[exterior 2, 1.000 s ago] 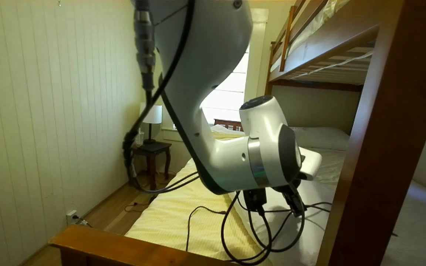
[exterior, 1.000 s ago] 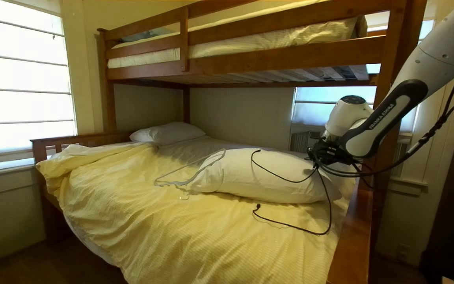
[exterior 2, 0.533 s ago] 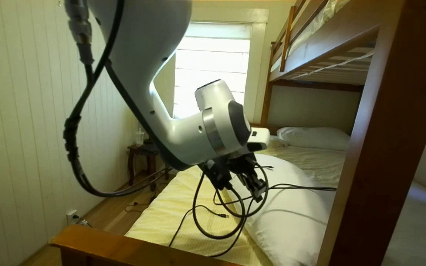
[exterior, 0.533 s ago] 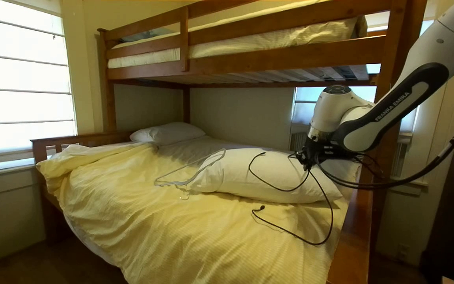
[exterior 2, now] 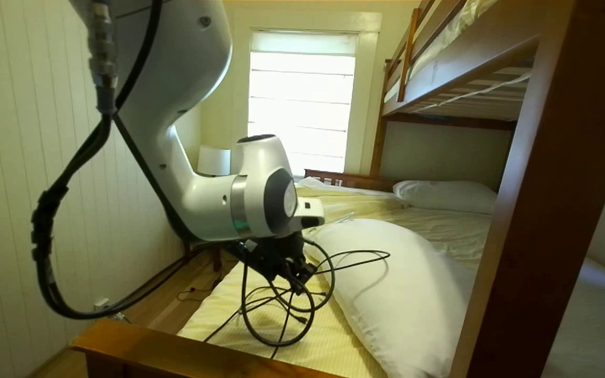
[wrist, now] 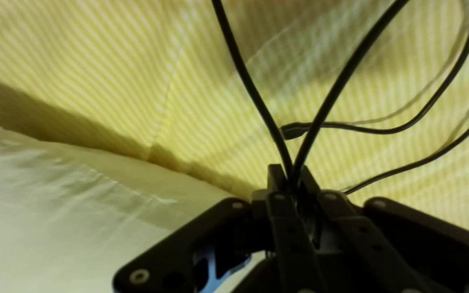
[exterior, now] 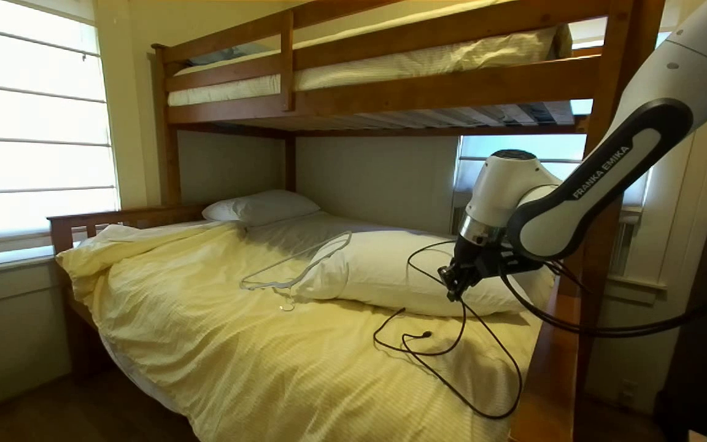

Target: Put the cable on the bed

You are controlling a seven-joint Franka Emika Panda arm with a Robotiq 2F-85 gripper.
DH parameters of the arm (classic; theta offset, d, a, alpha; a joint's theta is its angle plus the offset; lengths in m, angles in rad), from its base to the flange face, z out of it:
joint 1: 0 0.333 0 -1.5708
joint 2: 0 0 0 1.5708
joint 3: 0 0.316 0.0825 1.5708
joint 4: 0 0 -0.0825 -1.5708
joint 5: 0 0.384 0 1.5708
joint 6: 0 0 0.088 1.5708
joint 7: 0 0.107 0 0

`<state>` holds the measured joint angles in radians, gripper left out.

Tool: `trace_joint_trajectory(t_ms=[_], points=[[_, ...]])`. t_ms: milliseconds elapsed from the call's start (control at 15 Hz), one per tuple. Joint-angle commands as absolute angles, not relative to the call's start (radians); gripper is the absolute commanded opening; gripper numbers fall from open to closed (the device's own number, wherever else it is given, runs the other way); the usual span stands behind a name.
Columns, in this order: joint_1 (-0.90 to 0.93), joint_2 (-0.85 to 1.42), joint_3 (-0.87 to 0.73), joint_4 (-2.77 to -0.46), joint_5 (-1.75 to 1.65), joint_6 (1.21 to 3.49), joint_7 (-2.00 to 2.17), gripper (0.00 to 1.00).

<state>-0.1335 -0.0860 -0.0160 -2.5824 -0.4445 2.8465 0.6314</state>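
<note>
Pinching the cable [wrist: 340,81], the tool [wrist: 292,178] hangs above the bed [exterior: 237,344]; a white pillow [exterior: 378,276] lies near it.

1. In an exterior view, a hanger [exterior: 274,285] lies on the bed [exterior: 218,350], at the left end of the near pillow [exterior: 384,270].
2. Behind both lies the far pillow [exterior: 280,207].
3. The cable [wrist: 339,81] hangs from the gripper [wrist: 293,178], over the bed.
</note>
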Motion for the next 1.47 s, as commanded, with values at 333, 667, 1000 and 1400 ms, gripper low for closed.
trace_joint_trajectory(t_ms=[333,667,1000,1400], points=[[0.394,-0.310,-0.454,-2.800,0.201,2.776,0.002,0.02],[0.428,-0.408,-0.777,-2.675,0.313,2.434,-0.332,0.02],[0.377,-0.295,-0.885,-2.528,0.587,2.103,-0.574,0.02],[0.189,-0.229,-0.705,-2.514,0.740,1.978,-0.628,0.10]])
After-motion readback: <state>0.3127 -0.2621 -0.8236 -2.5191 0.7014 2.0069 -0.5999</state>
